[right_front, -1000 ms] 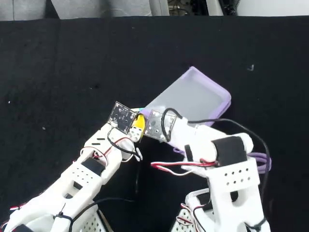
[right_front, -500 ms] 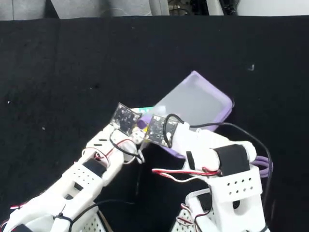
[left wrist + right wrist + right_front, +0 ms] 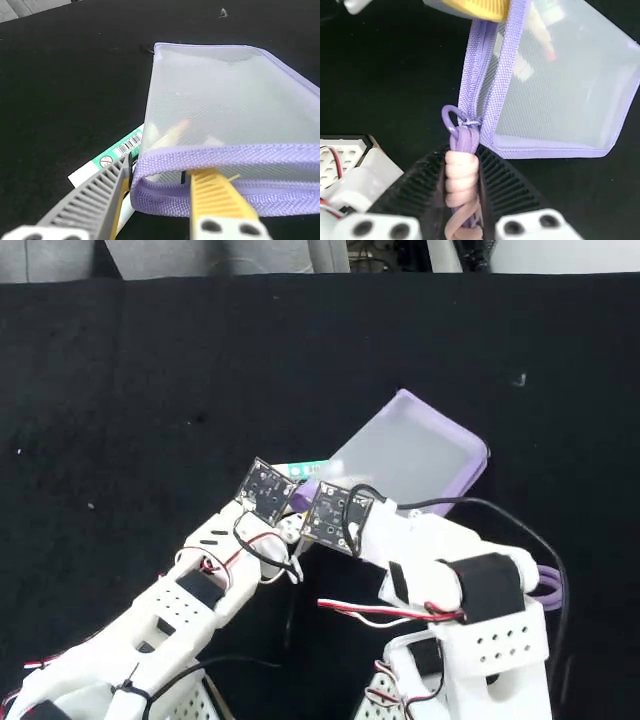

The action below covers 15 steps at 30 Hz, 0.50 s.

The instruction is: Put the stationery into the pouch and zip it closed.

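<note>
Soft, light mesh pouch [image 3: 410,450] lies on the black surface [image 3: 150,390]; the left gripper [image 3: 160,172] has its stiffer zip hem between its open fingers, the right gripper [image 3: 462,160] has its fingers clenched on the floppy zip pull [image 3: 461,134], likely the surest hold

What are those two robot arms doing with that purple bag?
They are working on a see-through purple pouch lying on the black table. The left gripper is open at one end of the pouch's opening, with its yellow finger at the zip edge. The right gripper is pinching the zip pull at the other end. The zip looks mostly open. Some things are inside already, but a green-and-white packet lies outside beside the pouch.
</note>
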Each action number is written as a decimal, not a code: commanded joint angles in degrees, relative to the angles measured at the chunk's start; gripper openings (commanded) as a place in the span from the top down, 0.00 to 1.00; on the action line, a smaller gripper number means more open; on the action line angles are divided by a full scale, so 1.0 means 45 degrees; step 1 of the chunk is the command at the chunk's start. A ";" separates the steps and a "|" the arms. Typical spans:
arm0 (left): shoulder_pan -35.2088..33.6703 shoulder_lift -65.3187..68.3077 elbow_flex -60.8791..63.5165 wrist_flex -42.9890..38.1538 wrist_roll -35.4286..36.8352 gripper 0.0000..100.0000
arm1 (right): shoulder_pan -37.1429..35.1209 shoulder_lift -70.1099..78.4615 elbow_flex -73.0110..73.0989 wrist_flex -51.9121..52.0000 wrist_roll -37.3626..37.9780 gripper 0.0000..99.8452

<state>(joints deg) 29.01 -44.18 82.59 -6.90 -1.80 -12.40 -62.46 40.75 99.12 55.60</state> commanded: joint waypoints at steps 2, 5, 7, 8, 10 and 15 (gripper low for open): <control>0.0127 0.0020 -0.0186 -0.0176 0.0059 0.81 | -0.0234 -0.0518 -0.0127 0.0488 -0.0059 0.99; 0.0127 0.0020 -0.0186 -0.0176 0.0059 0.81 | -0.0586 -0.1006 -0.0127 0.0488 -0.0078 0.99; 0.0127 0.0020 -0.0186 -0.0176 0.0059 0.81 | -0.1094 -0.1416 -0.0049 0.0488 -0.0117 0.99; 0.0127 0.0020 -0.0186 -0.0176 0.0059 0.81 | -0.1328 -0.1612 -0.0049 0.0488 -0.0137 0.99; 0.0127 0.0020 -0.0186 -0.0176 0.0059 0.81 | -0.1758 -0.1885 -0.0088 0.0488 -0.0469 0.99; 0.0127 0.0020 -0.0166 -0.0176 0.0059 0.81 | -0.2872 -0.2159 -0.0068 0.0488 -0.1172 0.99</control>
<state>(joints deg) 29.01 -44.18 82.59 -6.90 -1.80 -21.54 -70.81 40.75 99.12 52.70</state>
